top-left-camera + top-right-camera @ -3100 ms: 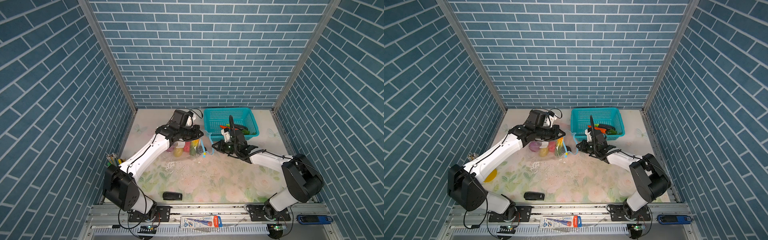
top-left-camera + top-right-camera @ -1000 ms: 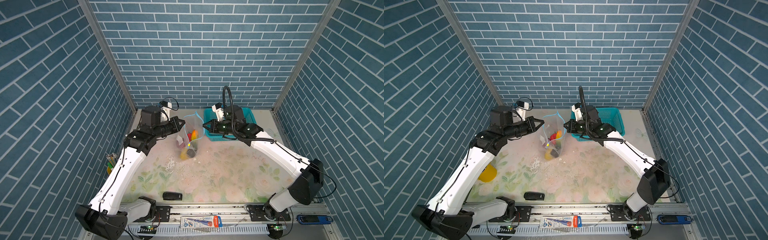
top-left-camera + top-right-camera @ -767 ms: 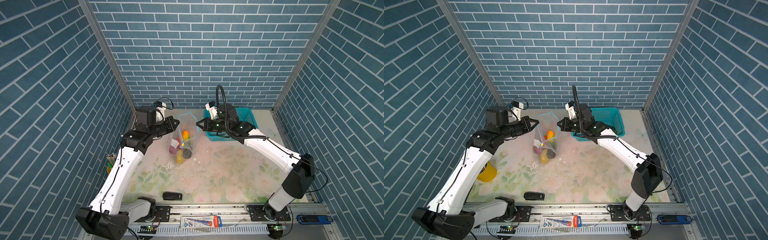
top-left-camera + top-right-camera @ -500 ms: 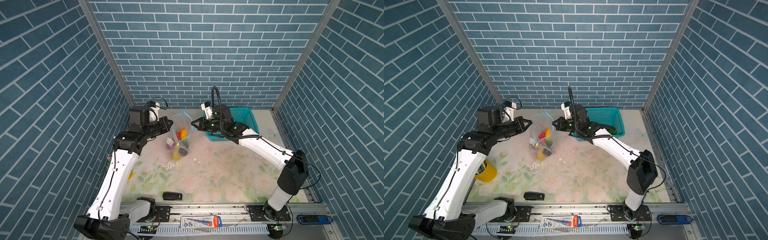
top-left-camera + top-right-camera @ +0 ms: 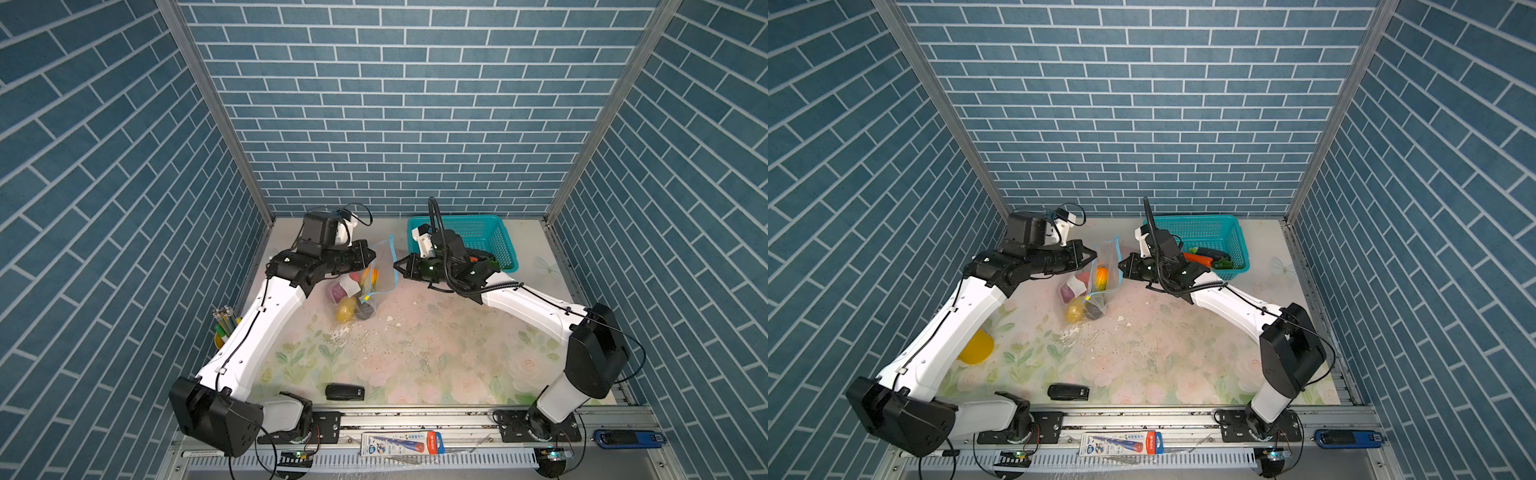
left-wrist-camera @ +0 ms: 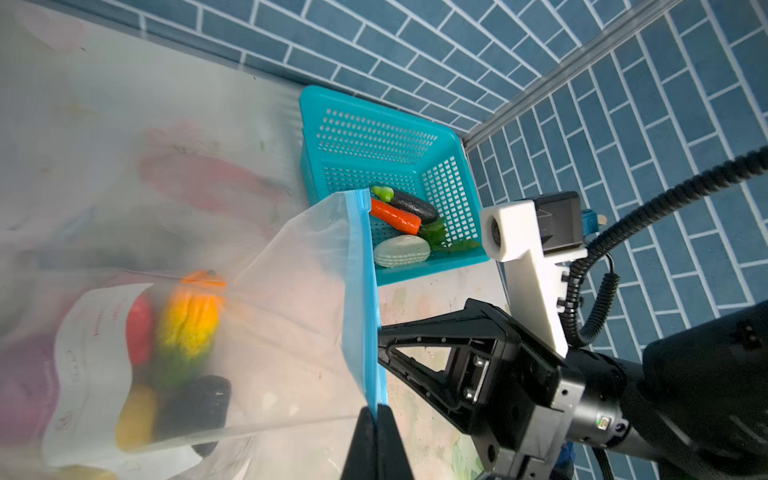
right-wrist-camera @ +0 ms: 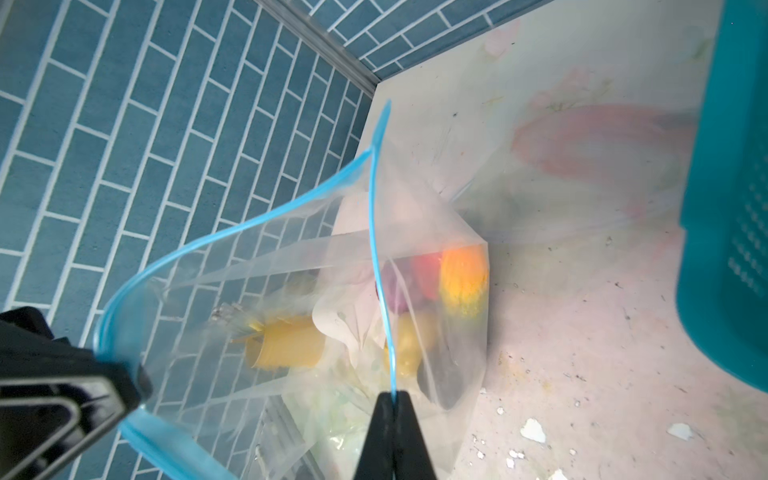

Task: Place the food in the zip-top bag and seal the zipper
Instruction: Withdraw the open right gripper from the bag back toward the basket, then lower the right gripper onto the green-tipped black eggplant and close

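Clear, crinkly plastic made the rectangular zip-top bag [image 5: 380, 272] a soft, slippery thing, and it sagged under the small glossy toy vegetables [image 6: 189, 324] pooled at its bottom as it hung between the two arms, beside the teal perforated basket [image 5: 494, 232]. The left gripper [image 6: 376, 419] and the right gripper [image 7: 392, 407] were each pinched tight on the narrow light-blue zipper strip [image 7: 376, 232], on opposite lips of the open mouth. That stiffer rim looked the surest hold, since the thin film below would probably slide or stretch.
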`<act>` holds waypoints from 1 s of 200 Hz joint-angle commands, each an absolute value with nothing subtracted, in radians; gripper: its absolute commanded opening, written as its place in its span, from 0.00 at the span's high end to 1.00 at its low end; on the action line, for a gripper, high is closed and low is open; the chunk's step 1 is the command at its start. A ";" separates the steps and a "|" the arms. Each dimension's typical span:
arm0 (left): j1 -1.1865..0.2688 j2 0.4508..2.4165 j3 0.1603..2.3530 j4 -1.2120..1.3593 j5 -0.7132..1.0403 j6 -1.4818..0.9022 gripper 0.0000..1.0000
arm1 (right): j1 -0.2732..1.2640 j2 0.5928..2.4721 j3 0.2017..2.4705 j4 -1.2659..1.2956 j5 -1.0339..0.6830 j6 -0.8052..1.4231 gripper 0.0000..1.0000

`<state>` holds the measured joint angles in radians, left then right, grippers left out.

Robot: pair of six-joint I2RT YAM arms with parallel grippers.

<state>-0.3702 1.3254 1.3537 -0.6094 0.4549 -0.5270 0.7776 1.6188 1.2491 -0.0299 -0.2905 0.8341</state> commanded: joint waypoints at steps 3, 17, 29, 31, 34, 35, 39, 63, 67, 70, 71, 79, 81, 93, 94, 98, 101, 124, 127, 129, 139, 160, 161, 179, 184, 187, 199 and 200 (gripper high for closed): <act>-0.407 1.361 1.326 -0.540 0.482 -0.557 1.00 | 0.757 1.542 1.161 -0.001 -0.222 0.854 1.00; -0.426 1.378 1.316 -0.522 0.493 -0.568 1.00 | 0.748 1.525 1.125 0.002 -0.208 0.853 0.99; -0.441 1.392 1.305 -0.512 0.494 -0.575 1.00 | 0.737 1.514 1.099 0.003 -0.201 0.853 0.98; -0.444 1.395 1.303 -0.510 0.493 -0.576 1.00 | 0.736 1.511 1.094 0.002 -0.200 0.853 0.98; -0.447 1.399 1.299 -0.507 0.494 -0.577 1.00 | 0.735 1.507 1.087 0.001 -0.197 0.853 0.98; -0.448 1.400 1.298 -0.506 0.495 -0.578 1.00 | 0.733 1.506 1.085 0.001 -0.196 0.853 0.98; -0.451 1.404 1.291 -0.503 0.496 -0.583 1.00 | 0.730 1.500 1.076 -0.001 -0.190 0.852 0.98; -0.464 1.419 1.236 -0.453 0.512 -0.614 1.00 | 0.705 1.461 1.026 -0.018 -0.160 0.840 0.96; -0.469 1.420 1.230 -0.447 0.512 -0.618 1.00 | 0.701 1.453 1.022 -0.024 -0.156 0.836 0.95; -0.471 1.423 1.224 -0.443 0.513 -0.621 1.00 | 0.700 1.450 1.019 -0.030 -0.153 0.832 0.95; -0.472 1.423 1.223 -0.442 0.514 -0.622 1.00 | 0.699 1.449 1.019 -0.032 -0.152 0.830 0.94; -0.479 1.430 1.217 -0.437 0.516 -0.625 1.00 | 0.694 1.439 1.017 -0.049 -0.149 0.821 0.92; -0.480 1.432 1.217 -0.437 0.517 -0.626 1.00 | 0.692 1.437 1.016 -0.053 -0.148 0.818 0.92; -0.488 1.442 1.213 -0.436 0.518 -0.626 1.00 | 0.684 1.420 1.024 -0.088 -0.144 0.796 0.86; -0.488 1.443 1.213 -0.435 0.519 -0.627 1.00 | 0.683 1.419 1.025 -0.092 -0.143 0.793 0.86; -0.490 1.444 1.213 -0.434 0.519 -0.627 1.00 | 0.681 1.415 1.029 -0.108 -0.141 0.782 0.84; -0.491 1.446 1.212 -0.433 0.520 -0.627 1.00 | 0.678 1.412 1.033 -0.116 -0.139 0.776 0.83; -0.494 1.453 1.210 -0.426 0.523 -0.629 1.00 | 0.649 1.391 1.086 -0.222 -0.129 0.675 0.67; -0.494 1.453 1.210 -0.426 0.524 -0.628 1.00 | 0.643 1.390 1.096 -0.236 -0.129 0.655 0.66; -0.495 1.454 1.210 -0.426 0.523 -0.628 1.00 | 0.639 1.389 1.103 -0.249 -0.128 0.644 0.65; -0.494 1.456 1.210 -0.424 0.524 -0.629 1.00 | 0.619 1.391 1.134 -0.303 -0.128 0.590 0.61; -0.494 1.463 1.215 -0.420 0.533 -0.628 1.00 | 0.578 1.418 1.213 -0.422 -0.104 0.447 0.53; -0.494 1.463 1.216 -0.420 0.533 -0.628 1.00 | 0.576 1.421 1.218 -0.427 -0.101 0.444 0.53; -0.494 1.463 1.216 -0.416 0.534 -0.628 1.00 | 0.531 1.474 1.289 -0.505 -0.066 0.324 0.48; -0.494 1.462 1.218 -0.416 0.536 -0.629 1.00 | 0.517 1.492 1.311 -0.526 -0.058 0.301 0.48; -0.494 1.462 1.218 -0.416 0.536 -0.628 1.00 | 0.508 1.504 1.325 -0.537 -0.057 0.287 0.47; -0.494 1.462 1.221 -0.417 0.535 -0.627 1.00 | 0.470 1.552 1.384 -0.582 -0.044 0.245 0.47; -0.494 1.463 1.220 -0.417 0.535 -0.627 1.00 | 0.467 1.555 1.389 -0.586 -0.043 0.243 0.47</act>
